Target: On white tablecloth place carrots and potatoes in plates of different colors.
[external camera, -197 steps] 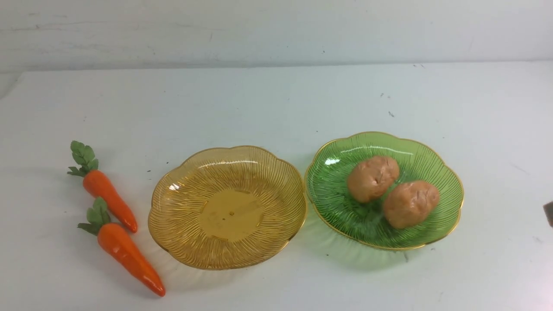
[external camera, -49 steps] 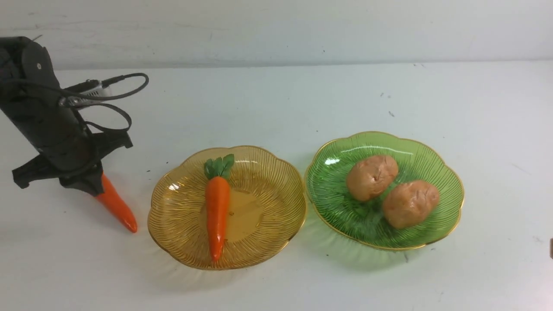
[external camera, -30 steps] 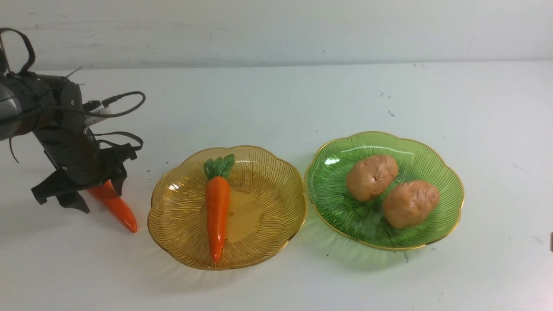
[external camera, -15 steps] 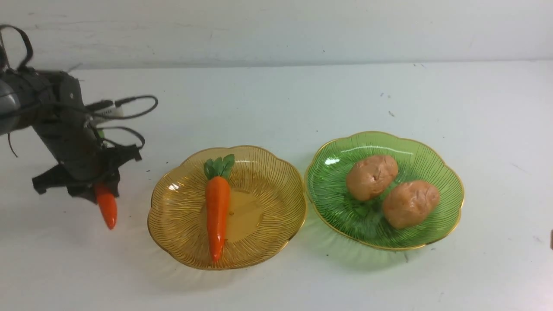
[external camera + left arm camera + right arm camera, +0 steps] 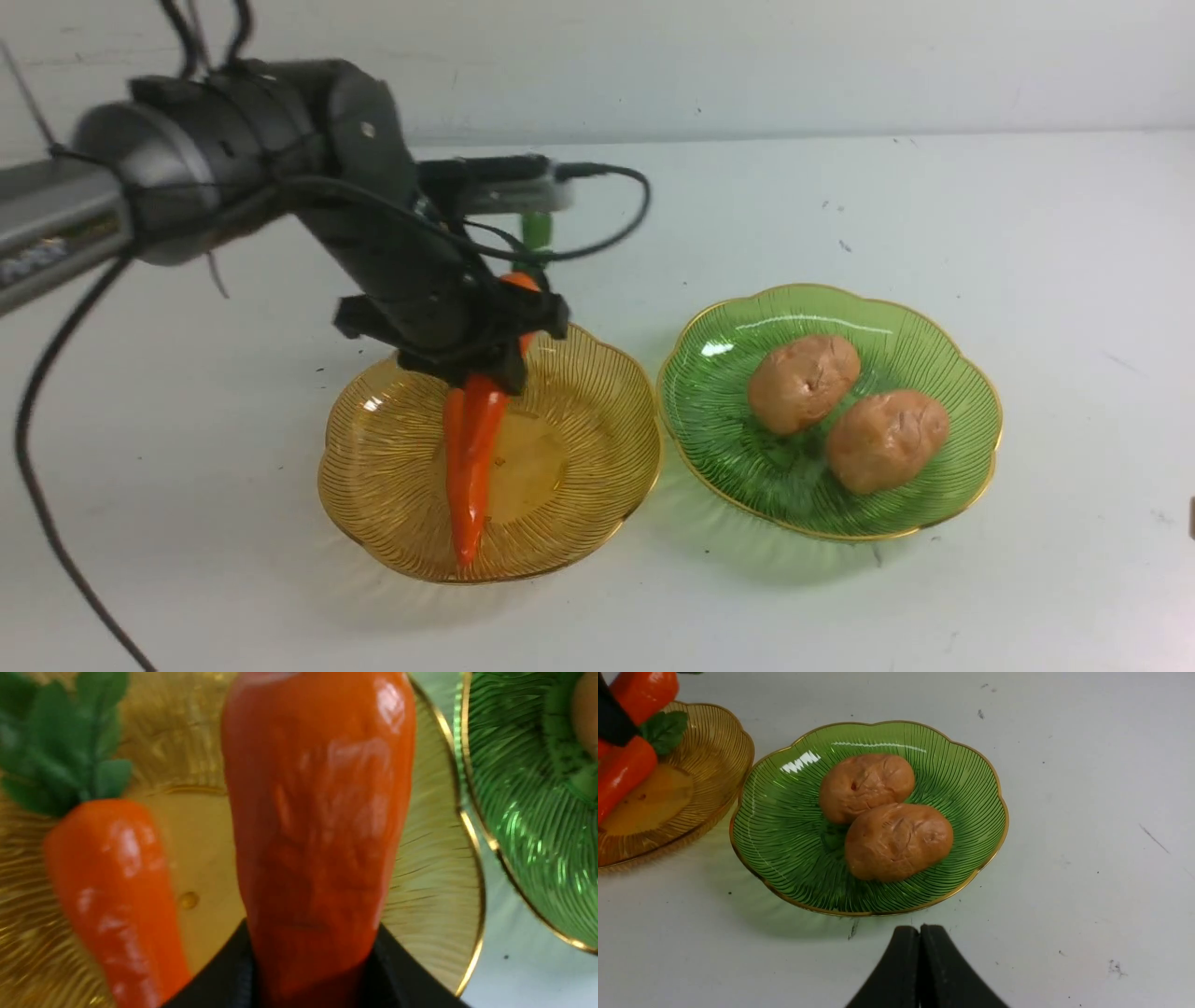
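The white tablecloth [image 5: 840,205] covers the worktop as a smooth sheet with a few dark specks. Its far edge meets a pale wall. Broad bare cloth lies behind the amber plate and to its left.

The black left arm [image 5: 233,140], trailing cables, reaches in over the amber plate from the left.

The amber-yellow translucent plastic plate [image 5: 597,448] is ribbed, with a scalloped gold rim. The green translucent plate [image 5: 719,411] of the same make sits just to its right. The left wrist view shows a thin pale strip between the rims, which the front view does not resolve.

Two oval tan potatoes [image 5: 804,385] [image 5: 887,441] with dimpled skin lie touching each other in the green plate, right of the amber plate. The right wrist view shows their creases most clearly.

One glossy orange carrot [image 5: 465,523] lies in the amber plate, its tip toward the near rim. The second glossy orange carrot [image 5: 487,411] is clamped in the left gripper [image 5: 471,364] above that plate, tip slanting down beside the first. Its green top pokes out behind the gripper.

The right gripper [image 5: 920,952], seen in its own wrist view, has its jaws pressed together with nothing between them, over bare cloth on the near side of the green plate.
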Controlling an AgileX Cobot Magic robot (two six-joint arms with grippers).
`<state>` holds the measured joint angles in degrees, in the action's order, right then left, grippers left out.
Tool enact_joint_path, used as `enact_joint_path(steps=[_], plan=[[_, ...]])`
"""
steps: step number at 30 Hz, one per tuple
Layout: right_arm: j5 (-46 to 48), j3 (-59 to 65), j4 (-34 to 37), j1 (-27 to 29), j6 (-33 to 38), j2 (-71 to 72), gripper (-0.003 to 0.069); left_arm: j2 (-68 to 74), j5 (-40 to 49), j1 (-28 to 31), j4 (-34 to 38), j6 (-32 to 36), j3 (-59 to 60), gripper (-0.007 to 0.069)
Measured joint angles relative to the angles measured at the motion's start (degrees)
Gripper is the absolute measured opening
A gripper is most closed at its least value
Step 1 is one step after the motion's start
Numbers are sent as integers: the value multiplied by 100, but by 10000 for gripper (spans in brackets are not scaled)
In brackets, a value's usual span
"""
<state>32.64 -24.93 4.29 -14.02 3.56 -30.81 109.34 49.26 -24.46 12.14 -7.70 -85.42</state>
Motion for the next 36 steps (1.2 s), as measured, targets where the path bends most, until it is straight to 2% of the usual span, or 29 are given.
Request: enact_joint_path(steps=[4, 7, 11, 15, 18, 19, 20, 23, 25, 28, 32, 36], plan=[[0, 0, 32, 0, 0, 0, -15, 132, -295, -183, -59, -87, 0, 271], [33, 0, 108, 0, 0, 0, -15, 202, -455, -223, -83, -100, 0, 339], [278, 0, 237, 0, 0, 0, -15, 237, -527, -223, -124, -164, 0, 472], [744, -80, 324, 0, 0, 0, -15, 231, -491, -223, -102, -184, -7, 510], [1671, -471, 318, 0, 5, 0, -15, 114, -331, -223, -103, -120, -65, 434], [2406, -796, 243, 0, 5, 1, -15, -37, -158, -223, -110, 5, -121, 336], [2488, -831, 231, 0, 5, 1, -15, -85, -135, -223, -110, 45, -129, 322], [3462, -1233, 48, 0, 10, 179, -15, -635, 263, -223, -296, 378, -211, 83], [3544, -1240, 28, 0, -15, 463, -15, -969, 487, -223, -454, 484, -225, 25], [2829, -884, 255, 0, -24, 1148, -15, -1383, 763, -223, -653, 543, -249, -1], [936, 171, 656, 0, 1, 1858, -15, -1703, 886, -223, -705, 574, -249, -3], [-643, 775, 800, 0, 1, 1925, -15, -1731, 939, -223, -766, 584, -249, -3]])
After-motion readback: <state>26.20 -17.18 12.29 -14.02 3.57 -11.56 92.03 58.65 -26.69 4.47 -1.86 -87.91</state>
